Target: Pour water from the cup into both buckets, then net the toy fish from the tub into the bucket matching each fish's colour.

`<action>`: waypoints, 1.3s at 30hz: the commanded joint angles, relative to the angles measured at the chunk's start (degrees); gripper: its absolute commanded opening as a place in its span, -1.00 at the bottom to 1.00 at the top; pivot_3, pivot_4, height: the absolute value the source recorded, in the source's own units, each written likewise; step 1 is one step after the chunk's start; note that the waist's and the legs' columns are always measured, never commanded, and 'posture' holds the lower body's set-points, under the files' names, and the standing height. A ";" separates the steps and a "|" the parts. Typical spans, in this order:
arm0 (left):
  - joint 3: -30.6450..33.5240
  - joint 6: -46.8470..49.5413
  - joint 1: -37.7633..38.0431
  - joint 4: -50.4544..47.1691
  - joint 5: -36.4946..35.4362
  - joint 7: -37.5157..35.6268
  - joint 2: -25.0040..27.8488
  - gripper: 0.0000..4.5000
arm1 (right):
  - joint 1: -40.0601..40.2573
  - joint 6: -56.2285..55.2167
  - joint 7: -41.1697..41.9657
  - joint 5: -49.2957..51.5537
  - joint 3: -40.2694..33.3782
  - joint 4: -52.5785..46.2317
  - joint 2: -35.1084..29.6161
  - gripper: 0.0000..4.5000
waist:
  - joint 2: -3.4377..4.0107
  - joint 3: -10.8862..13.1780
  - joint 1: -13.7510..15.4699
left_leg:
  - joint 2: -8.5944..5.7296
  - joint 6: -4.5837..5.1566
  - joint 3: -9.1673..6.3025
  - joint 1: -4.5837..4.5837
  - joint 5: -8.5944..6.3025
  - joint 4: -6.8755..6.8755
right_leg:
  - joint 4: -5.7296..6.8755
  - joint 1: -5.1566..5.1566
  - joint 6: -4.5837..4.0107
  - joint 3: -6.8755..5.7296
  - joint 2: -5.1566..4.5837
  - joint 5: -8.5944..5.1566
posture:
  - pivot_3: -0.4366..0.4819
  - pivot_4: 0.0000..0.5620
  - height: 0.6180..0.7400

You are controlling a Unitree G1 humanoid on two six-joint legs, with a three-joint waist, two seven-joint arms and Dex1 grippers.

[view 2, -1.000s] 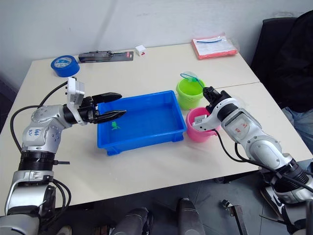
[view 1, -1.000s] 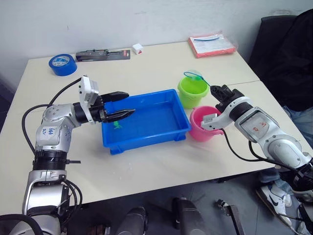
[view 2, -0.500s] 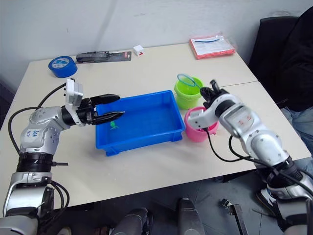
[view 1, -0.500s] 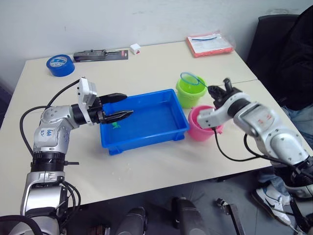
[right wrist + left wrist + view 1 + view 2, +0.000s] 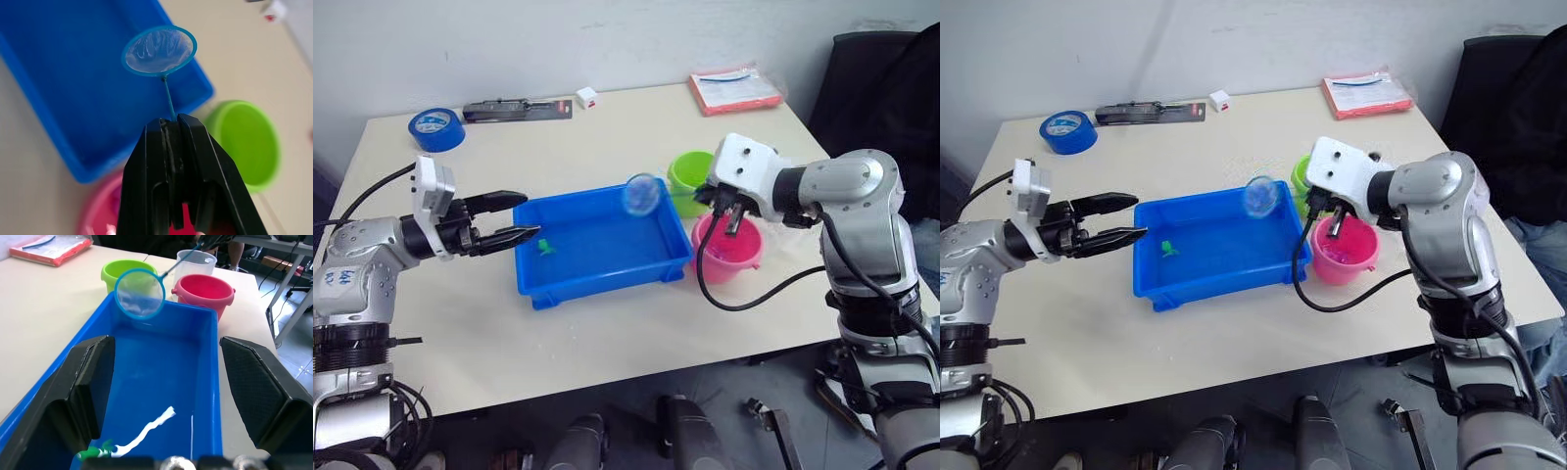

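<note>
A pale beige worktop (image 5: 607, 323) carries everything. Near its middle sits the blue tub (image 5: 604, 281), long side facing the robot. Just beside the tub's right end stand two buckets: the green bucket (image 5: 686, 171) farther back and the pink bucket (image 5: 729, 258) nearer the front edge, close together. A clear cup (image 5: 196, 260) stands behind the pink bucket in the left wrist view. Along the far edge lie a blue tape roll (image 5: 436, 128), a flat black packaged tool (image 5: 517, 109), a small white block (image 5: 586, 96) and a red packet in clear wrap (image 5: 737, 89).
</note>
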 commanded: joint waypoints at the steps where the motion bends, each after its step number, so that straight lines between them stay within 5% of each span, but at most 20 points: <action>1: 5.39 2.25 3.89 -4.79 -1.93 0.84 4.14 0.65 | -3.24 7.31 0.44 4.71 4.86 0.90 1.06 -0.65 | 0.00 0.00 -0.20 | 0.00 0.00 0.02 0.01 0.00 -0.02 | 0.00 0.00 0.00 0.01 0.00 0.00 | -0.05 -0.47 1.00; 10: 14.86 5.08 15.60 -8.05 -3.33 1.18 9.77 0.65 | -8.38 8.19 -5.03 8.74 14.39 9.22 4.24 -0.65 | 0.00 0.00 -0.02 | -0.03 -0.02 0.00 0.02 -0.01 -0.04 | -0.01 0.00 -0.02 -0.01 -0.04 -0.01 | -0.05 -0.47 1.00; 18: 17.37 6.33 18.37 -9.31 -4.51 1.25 10.77 0.65 | -8.83 6.53 -8.11 10.44 18.57 9.40 4.70 -0.65 | 0.00 0.00 0.01 | -0.03 -0.02 -0.04 0.01 -0.01 -0.07 | -0.03 0.01 -0.02 -0.04 -0.05 -0.01 | -0.05 -0.47 1.00; 39: 19.65 2.84 22.18 -10.72 -4.01 7.87 7.02 0.65 | -9.70 16.38 -31.69 13.76 16.40 22.19 23.54 -0.65 | 0.00 0.00 -0.73 | -0.02 -0.03 -0.03 0.08 -0.02 -0.15 | 0.00 -0.01 -0.06 -0.09 -0.04 -0.01 | -0.05 -0.47 1.00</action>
